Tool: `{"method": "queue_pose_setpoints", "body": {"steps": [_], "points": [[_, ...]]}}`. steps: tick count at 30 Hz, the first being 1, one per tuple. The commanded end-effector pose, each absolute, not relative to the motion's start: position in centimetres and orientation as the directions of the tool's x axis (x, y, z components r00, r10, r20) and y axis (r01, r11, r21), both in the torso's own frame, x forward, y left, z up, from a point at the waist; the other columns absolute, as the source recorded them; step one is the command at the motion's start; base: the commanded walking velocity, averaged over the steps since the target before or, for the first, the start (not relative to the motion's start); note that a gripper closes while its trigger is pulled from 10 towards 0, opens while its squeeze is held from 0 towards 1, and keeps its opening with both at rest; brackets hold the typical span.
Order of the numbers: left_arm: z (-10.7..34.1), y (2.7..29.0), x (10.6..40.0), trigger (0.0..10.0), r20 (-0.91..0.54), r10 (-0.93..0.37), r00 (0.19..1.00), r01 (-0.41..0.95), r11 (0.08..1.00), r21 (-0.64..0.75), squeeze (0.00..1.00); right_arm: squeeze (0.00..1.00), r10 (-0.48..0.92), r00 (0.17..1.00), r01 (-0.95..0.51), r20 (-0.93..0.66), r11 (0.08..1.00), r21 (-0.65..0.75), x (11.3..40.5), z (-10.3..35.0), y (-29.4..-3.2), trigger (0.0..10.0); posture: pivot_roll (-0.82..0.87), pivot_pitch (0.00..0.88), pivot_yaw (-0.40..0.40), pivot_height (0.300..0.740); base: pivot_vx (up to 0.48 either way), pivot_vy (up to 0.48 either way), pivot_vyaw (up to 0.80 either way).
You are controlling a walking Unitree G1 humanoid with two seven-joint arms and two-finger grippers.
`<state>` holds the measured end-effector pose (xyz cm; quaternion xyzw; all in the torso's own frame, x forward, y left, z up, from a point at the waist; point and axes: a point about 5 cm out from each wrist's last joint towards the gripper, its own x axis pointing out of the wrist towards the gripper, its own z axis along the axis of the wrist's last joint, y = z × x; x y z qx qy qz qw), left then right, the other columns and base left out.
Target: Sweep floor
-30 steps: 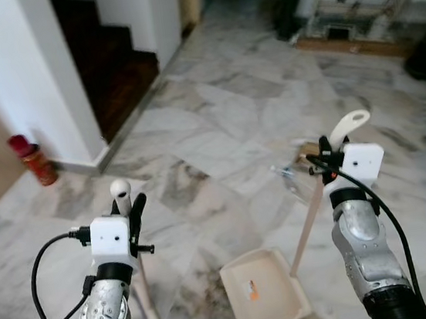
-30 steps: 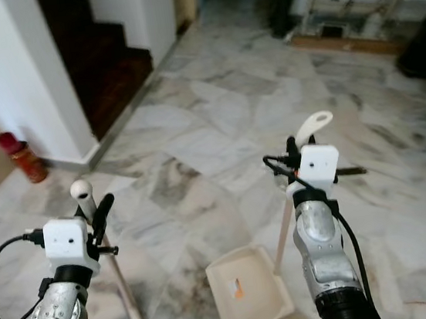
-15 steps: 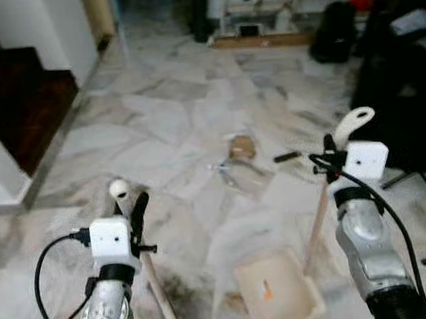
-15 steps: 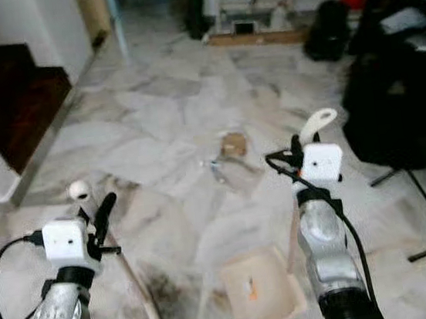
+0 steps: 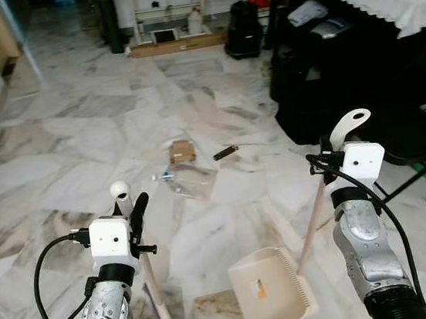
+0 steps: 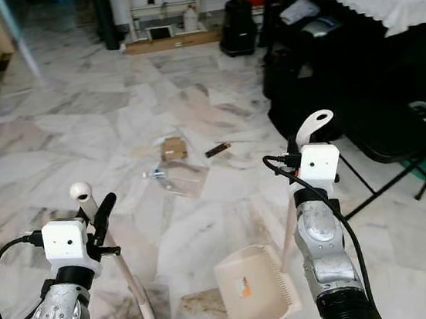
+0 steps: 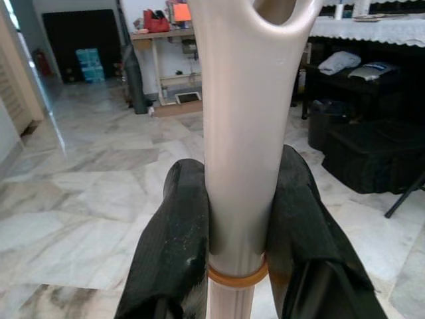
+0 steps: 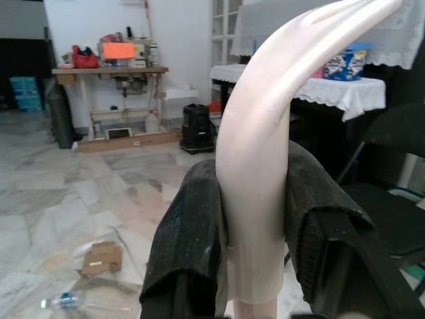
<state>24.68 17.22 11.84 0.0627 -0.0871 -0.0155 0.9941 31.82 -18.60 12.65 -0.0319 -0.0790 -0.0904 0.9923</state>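
The left gripper (image 7: 240, 219) pinches the broom handle (image 5: 152, 280) left of the dustpan (image 5: 269, 289) — the right gripper (image 8: 255, 229) pinches its handle (image 5: 318, 209), litter (image 5: 187, 180) beyond it.

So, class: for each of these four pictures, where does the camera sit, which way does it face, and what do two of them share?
Left eye: on the head, facing forward and down at the floor litter; both arms show.
Right eye: beside it, same scene.
Left wrist: looks along the left pincer shut on the broom.
Right wrist: looks along the right pincer shut on the dustpan handle.
Shared: both wrists see the sewing table.
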Motion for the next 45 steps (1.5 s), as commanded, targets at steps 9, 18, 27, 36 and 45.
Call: {"method": "queue_pose_setpoints", "body": {"steps": [9, 18, 27, 36, 45], "points": [[12.64, 17.22, 24.73, 10.0, 0.204, -0.042, 0.978, 0.015, 0.991, 0.133, 0.00, 0.00, -0.152, 0.962, 0.166, 0.226, 0.985, -0.045, 31.98, 14.01, -18.11, 10.0, 0.00, 0.026, -0.034, 0.740, 0.216, 0.000, 0.00], [12.41, 17.12, 24.55, 10.0, 0.200, -0.046, 0.979, 0.020, 0.991, 0.130, 0.00, 0.00, -0.143, 0.963, 0.157, 0.230, 0.987, -0.045, 31.95, 14.06, -18.02, 10.0, 0.00, 0.007, -0.036, 0.740, 0.284, 0.000, 0.00], [12.47, 17.15, 24.71, 10.0, 0.198, -0.053, 0.979, 0.027, 0.991, 0.134, 0.00, 0.00, -0.151, 0.962, 0.165, 0.227, 0.985, -0.041, 32.17, 14.15, -18.00, 10.0, -0.01, 0.027, -0.033, 0.740, 0.285, 0.000, 0.00], [12.59, 17.23, 24.88, 10.0, 0.200, -0.054, 0.978, 0.027, 0.991, 0.134, 0.00, 0.00, -0.162, 0.961, 0.174, 0.224, 0.984, -0.038, 32.12, 14.07, -18.07, 10.0, -0.01, 0.038, -0.029, 0.740, 0.287, 0.000, 0.00], [12.67, 17.21, 24.95, 10.0, 0.200, -0.057, 0.978, 0.030, 0.990, 0.137, 0.00, 0.00, -0.164, 0.960, 0.176, 0.225, 0.984, -0.032, 32.06, 14.10, -18.02, 10.0, -0.01, 0.043, -0.026, 0.740, 0.296, 0.000, 0.00]]}}
